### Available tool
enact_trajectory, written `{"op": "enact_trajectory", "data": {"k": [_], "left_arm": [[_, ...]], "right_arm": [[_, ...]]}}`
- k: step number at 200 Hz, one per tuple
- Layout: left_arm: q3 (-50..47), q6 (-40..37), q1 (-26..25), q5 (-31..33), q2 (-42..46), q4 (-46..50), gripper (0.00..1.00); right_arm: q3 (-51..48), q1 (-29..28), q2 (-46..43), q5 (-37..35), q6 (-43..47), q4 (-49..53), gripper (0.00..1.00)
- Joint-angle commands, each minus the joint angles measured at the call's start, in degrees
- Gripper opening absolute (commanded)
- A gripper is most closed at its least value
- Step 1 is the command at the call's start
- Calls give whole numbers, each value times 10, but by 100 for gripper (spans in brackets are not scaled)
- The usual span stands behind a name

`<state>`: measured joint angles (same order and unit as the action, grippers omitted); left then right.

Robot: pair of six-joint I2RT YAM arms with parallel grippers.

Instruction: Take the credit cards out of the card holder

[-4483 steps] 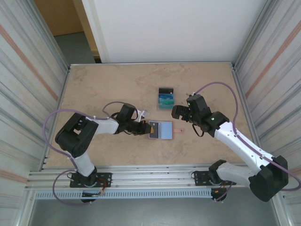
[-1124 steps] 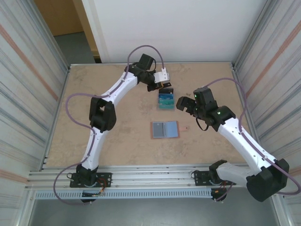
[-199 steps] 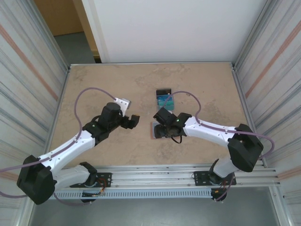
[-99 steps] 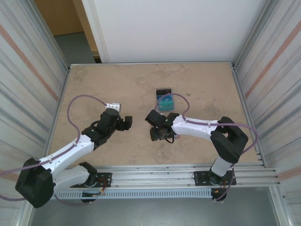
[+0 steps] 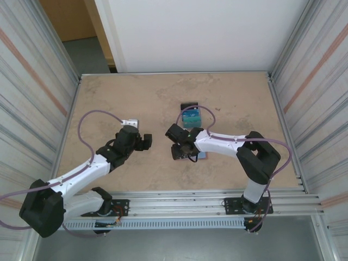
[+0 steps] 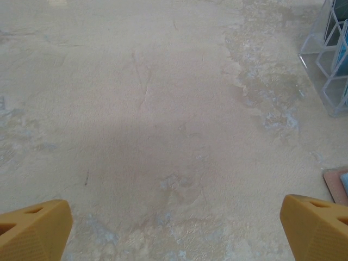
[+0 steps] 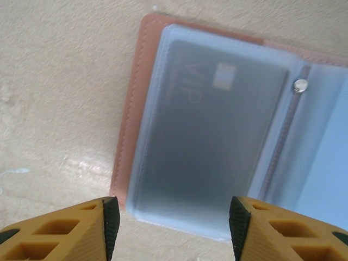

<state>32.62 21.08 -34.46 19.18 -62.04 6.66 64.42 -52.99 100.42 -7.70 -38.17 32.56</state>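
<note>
The card holder lies open on the table, salmon outside with blue-grey clear pockets. A dark credit card marked VIP sits inside the left pocket. My right gripper hovers open over that pocket's near edge, one fingertip on each side, gripping nothing. From above, the right gripper covers most of the holder. Black, blue and teal credit cards stand in a clear rack behind it. My left gripper is wide open over bare table to the holder's left; its wrist view catches a corner of the holder.
The clear card rack stands at the upper right of the left wrist view. A metal snap stud sits on the holder's spine. Ribbed side walls border the table left and right.
My right gripper has come down and left over the card holder to its left pocket, and its jaws have narrowed by nearly half. The left arm drew back and rose, and its gripper opened wide.
</note>
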Motion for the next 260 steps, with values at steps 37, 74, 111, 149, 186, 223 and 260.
{"op": "enact_trajectory", "data": {"k": [37,74,111,149,186,223,260], "left_arm": [[-8,9,5,12,0,-15,99],[-6,9,7,10,-1,-14,99],[-5,8,7,3,2,-11,99],[1,0,6,-8,10,-9,99],[14,-8,6,-17,24,1,99],[17,-10,4,-17,46,0,99],[25,-14,-1,-14,53,2,99]], "right_arm": [[8,17,36,26,20,-12,59],[5,17,46,31,18,-16,56],[-8,16,38,28,12,-9,53],[-18,22,9,-2,6,3,41],[-21,34,-13,-16,6,1,34],[-22,40,-24,-38,4,6,35],[-30,52,-37,-52,2,15,36]]}}
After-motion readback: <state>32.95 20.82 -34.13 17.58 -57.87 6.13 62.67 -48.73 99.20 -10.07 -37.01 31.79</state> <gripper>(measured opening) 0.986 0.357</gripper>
